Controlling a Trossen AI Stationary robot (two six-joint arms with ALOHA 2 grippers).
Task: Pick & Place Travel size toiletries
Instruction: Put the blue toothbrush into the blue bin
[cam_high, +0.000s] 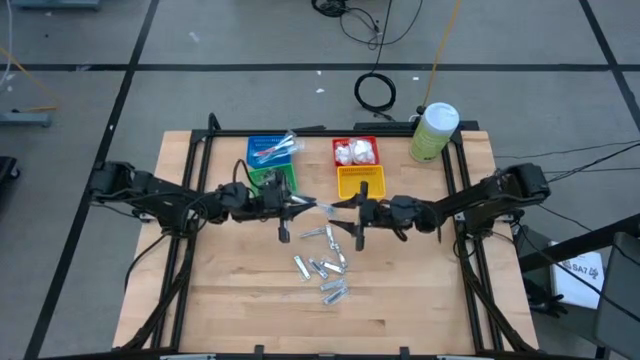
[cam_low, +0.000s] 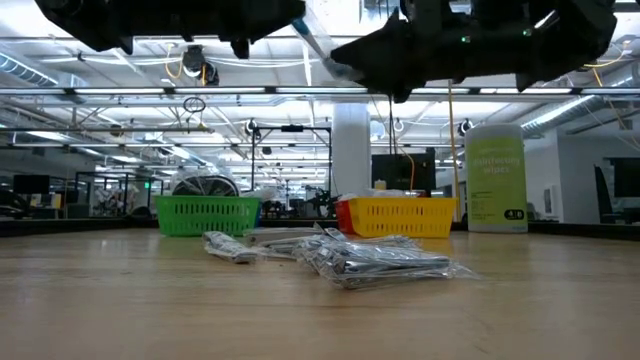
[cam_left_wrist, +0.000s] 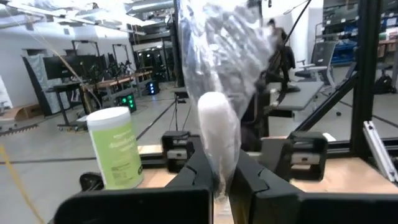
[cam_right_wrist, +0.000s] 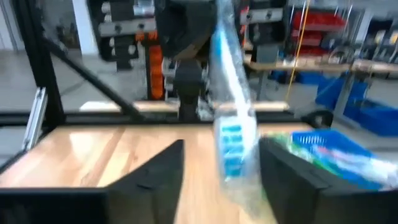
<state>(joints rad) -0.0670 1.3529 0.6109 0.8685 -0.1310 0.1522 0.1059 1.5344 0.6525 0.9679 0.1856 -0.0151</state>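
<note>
Left gripper (cam_left_wrist: 221, 177) clamped on wrapped toothbrush (cam_left_wrist: 217, 134), long axis running toward right gripper (cam_right_wrist: 217, 171); right fingers apart beside it; both above table (cam_high: 230, 300) centre.

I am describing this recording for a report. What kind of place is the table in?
Most likely a large robotics lab or workshop. The low view shows rows of workbenches under ceiling strip lights, and cables lie on the grey floor beside the wooden table.

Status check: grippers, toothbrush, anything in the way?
Left gripper shut on wrapped toothbrush, mid-table, raised. Right gripper open around it. Silver nail clippers below.
</note>
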